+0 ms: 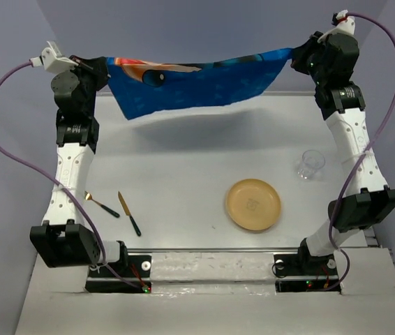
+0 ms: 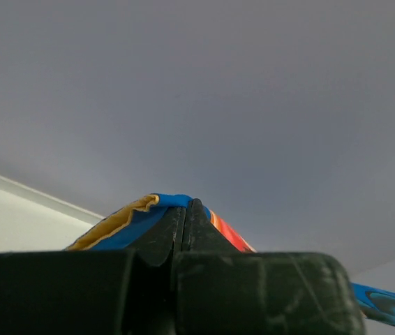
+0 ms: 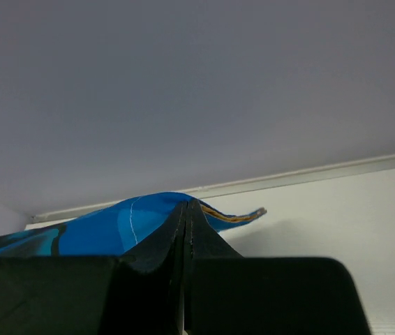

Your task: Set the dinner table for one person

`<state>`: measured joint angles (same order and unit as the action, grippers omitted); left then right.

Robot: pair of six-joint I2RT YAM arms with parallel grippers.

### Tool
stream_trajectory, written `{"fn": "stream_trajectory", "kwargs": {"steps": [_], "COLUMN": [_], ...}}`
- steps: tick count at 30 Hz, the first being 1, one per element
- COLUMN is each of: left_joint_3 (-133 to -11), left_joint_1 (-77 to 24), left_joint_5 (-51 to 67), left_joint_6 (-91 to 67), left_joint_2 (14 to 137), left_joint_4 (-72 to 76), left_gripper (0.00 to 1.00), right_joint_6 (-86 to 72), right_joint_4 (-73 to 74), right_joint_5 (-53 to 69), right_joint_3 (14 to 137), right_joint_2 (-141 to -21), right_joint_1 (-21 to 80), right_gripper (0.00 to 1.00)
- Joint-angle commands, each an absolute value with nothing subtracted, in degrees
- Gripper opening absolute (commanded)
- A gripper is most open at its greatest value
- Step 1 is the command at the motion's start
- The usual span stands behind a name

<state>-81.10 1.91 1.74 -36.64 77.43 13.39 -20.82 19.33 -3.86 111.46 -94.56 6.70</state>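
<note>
A blue cartoon-printed cloth mat (image 1: 190, 84) hangs stretched in the air above the far side of the white dinner table (image 1: 183, 167). My left gripper (image 1: 107, 68) is shut on its left corner (image 2: 162, 206). My right gripper (image 1: 296, 56) is shut on its right corner (image 3: 148, 216). A tan round plate (image 1: 253, 204) lies on the table near the front right. To its right, further back, stands a clear glass (image 1: 310, 165). A spoon (image 1: 101, 205) and a knife (image 1: 129, 213) with dark handles lie side by side at the front left.
Grey walls (image 1: 197, 28) enclose the table at the back and sides. Purple cables (image 1: 2, 125) loop out from both wrists. The arm bases (image 1: 211, 269) sit on a rail along the near edge.
</note>
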Motion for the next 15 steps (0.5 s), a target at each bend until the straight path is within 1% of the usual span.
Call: {"fn": "stream_trajectory", "kwargs": {"steps": [1,2,3,4,6,7,8,10,11,13,15], "left_joint_3": [-76.1,-70.6,-70.6,-63.9,-56.3,-49.1,-45.6,-39.3,-34.3,-29.8,-27.8], "left_joint_1": [2.5,2.5,2.5,2.5,2.5,2.5,2.5,2.4,2.5,2.4,2.4], "left_joint_5": [3.7,4.1,4.7,4.8,4.6,4.3,4.1,3.4,2.4,0.6,0.7], "left_joint_6": [-35.3,-36.3,-36.3,-37.5,-40.0,-40.8,-41.6,-42.8,-43.7,-44.1,-44.6], "left_joint_2": [72.4,71.0,70.1,69.0,66.2,65.5,64.9,64.7,65.0,67.3,71.0], "left_joint_4": [18.4,19.6,20.3,21.3,25.0,26.3,28.6,31.3,32.2,34.8,36.4], "left_gripper": [0.0,0.0,0.0,0.0,0.0,0.0,0.0,0.0,0.0,0.0,0.0], "right_joint_6": [-21.4,-21.6,-21.9,-22.4,-23.0,-23.3,-23.9,-24.4,-24.9,-25.1,-25.9], "right_joint_4": [15.6,13.5,13.4,10.7,7.0,5.9,4.9,2.9,1.6,0.7,-1.3], "right_joint_5": [-1.8,-1.7,-1.6,-1.1,-1.5,-2.4,-2.5,-3.2,-3.7,-4.4,-4.2], "right_joint_3": [103.5,96.2,96.2,88.5,81.3,78.0,72.1,67.1,63.6,60.9,57.7], "right_joint_2": [-86.8,-84.7,-83.6,-82.5,-80.4,-80.0,-79.8,-80.0,-80.9,-83.3,-84.6], "right_joint_1": [6.3,6.3,6.3,6.3,6.3,6.3,6.3,6.3,5.8,5.8,5.8], "right_gripper": [0.0,0.0,0.0,0.0,0.0,0.0,0.0,0.0,0.0,0.0,0.0]}}
